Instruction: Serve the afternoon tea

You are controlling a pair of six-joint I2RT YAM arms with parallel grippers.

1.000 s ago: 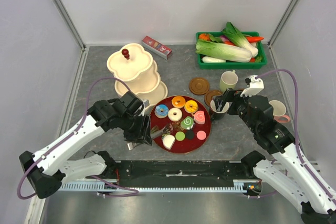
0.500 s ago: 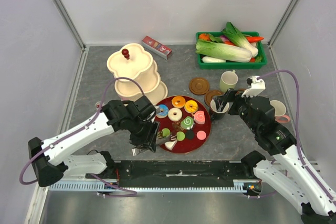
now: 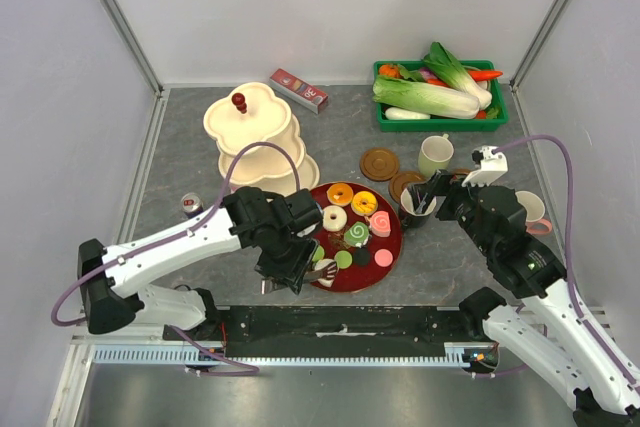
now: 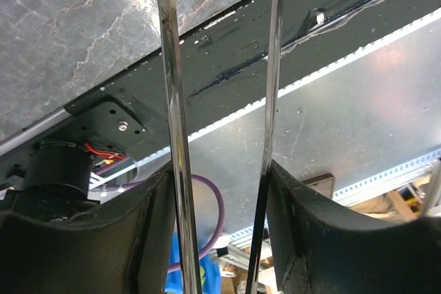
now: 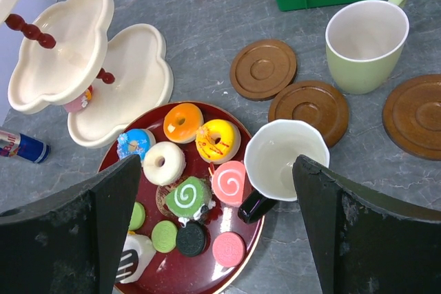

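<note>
2 states | left tool (image 4: 219,191) clamped on tongs (image 4: 172,101) | right tool (image 5: 215,170) apart, near black mug (image 5: 286,160)

You have bare counter (image 3: 180,147) at the left of the top view, broken only by the drink can (image 3: 191,206). The tiered stand (image 3: 255,137) blocks the red plate (image 3: 398,237) from its upper left. Your left end effector (image 4: 219,184) and its tongs (image 4: 173,115) cover the plate's left edge. To its right, mugs (image 3: 434,154) and coasters (image 3: 379,163) crowd up to the green crate (image 3: 440,119).
</note>
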